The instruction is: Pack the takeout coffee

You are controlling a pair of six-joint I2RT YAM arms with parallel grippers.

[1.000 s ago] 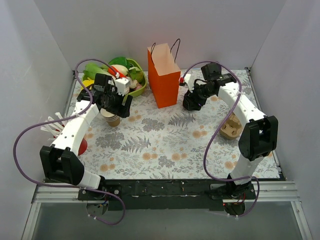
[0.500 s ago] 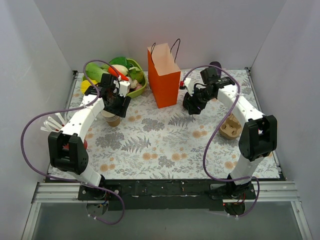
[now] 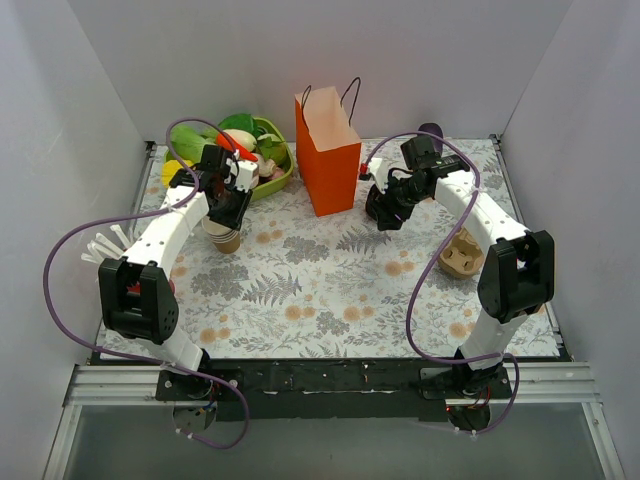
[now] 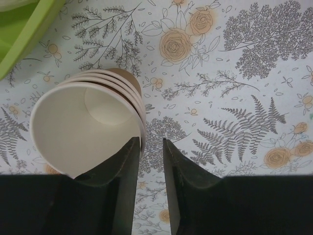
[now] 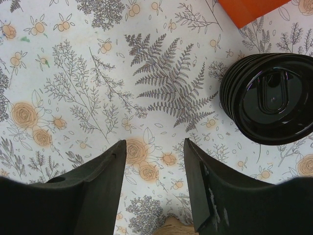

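A stack of brown kraft cups (image 3: 226, 238), pale inside (image 4: 83, 129), stands on the floral cloth at the left, without lids. My left gripper (image 3: 228, 208) hangs right over it. In the left wrist view its jaws (image 4: 150, 143) stand a narrow gap apart, with the left fingertip (image 4: 128, 152) at the top cup's rim and only cloth showing in the gap. A stack of round black lids (image 5: 271, 98) lies beside the orange paper bag (image 3: 327, 150). My right gripper (image 3: 386, 212) (image 5: 154, 142) is open and empty over the cloth just in front and to the right of the lids.
A green bowl (image 3: 283, 172) of toy food stands behind the cups. A cardboard cup carrier (image 3: 464, 254) lies at the right. White straws (image 3: 105, 248) and a red object (image 3: 166, 292) lie at the left edge. White walls close in three sides.
My left arm has swung its elbow inward and the left gripper has settled slightly left, over the cup stack. The right gripper has barely moved.
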